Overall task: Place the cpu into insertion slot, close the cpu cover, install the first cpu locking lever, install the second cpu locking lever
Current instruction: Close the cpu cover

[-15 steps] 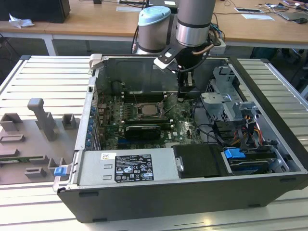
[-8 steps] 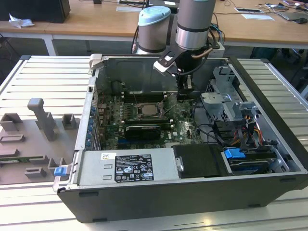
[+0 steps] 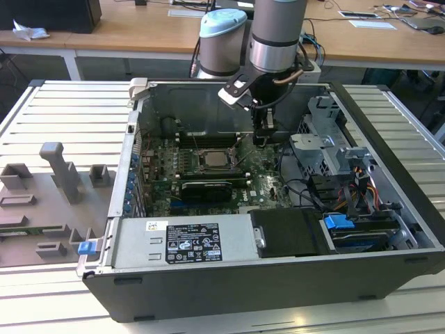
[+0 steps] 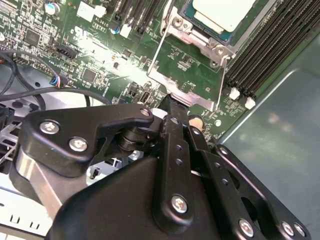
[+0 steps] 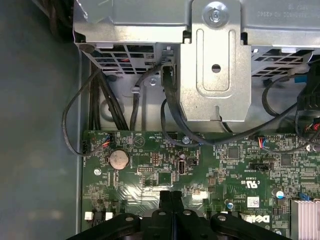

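An open computer case [image 3: 208, 299] lay on a slatted table [image 3: 55, 111]. Nearest, along the lower part of the exterior view, sat the grey power supply box [image 3: 181, 243]. Behind it was the long black expansion card [image 3: 206, 188].

At the centre of that view the cpu [image 3: 212, 158] lay in the insertion slot [image 4: 192, 36], its pale metal top uncovered. The cpu cover [image 4: 184, 90] was swung open toward the exterior view's right, with green board showing through its window.

The gripper [image 4: 172, 104] hung just right of centre. Its fingers [image 5: 166, 202] were pressed together and held nothing. The tips were at or just beside the cover's free edge; contact could not be confirmed. Farther back, the arm [image 3: 278, 35] rose at top centre.

Two risks seemed likely. The narrow tips might slip off the thin plate and scrape board components. Or the cover might drop hard onto a chip not lying flat, damaging the socket.
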`<state>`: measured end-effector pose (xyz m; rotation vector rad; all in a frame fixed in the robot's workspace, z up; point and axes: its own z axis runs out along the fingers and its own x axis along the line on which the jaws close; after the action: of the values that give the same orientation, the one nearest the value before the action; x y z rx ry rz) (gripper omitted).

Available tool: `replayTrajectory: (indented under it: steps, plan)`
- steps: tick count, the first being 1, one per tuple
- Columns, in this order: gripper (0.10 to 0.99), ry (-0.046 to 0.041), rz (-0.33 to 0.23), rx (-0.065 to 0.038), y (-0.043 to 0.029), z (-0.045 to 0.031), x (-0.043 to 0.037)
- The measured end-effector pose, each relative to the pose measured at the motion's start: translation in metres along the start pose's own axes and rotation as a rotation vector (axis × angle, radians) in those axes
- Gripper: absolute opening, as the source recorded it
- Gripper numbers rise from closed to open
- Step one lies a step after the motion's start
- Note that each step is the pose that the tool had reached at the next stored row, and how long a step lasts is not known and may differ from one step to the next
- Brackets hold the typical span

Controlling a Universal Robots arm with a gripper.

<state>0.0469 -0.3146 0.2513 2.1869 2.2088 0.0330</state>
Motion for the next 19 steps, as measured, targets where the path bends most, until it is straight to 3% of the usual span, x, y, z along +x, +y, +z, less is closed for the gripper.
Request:
replayTrajectory:
  steps: [19]
  plan:
    - [0.106, 0.0001, 0.000, 0.000, -0.0091, -0.0004, 0.0001]
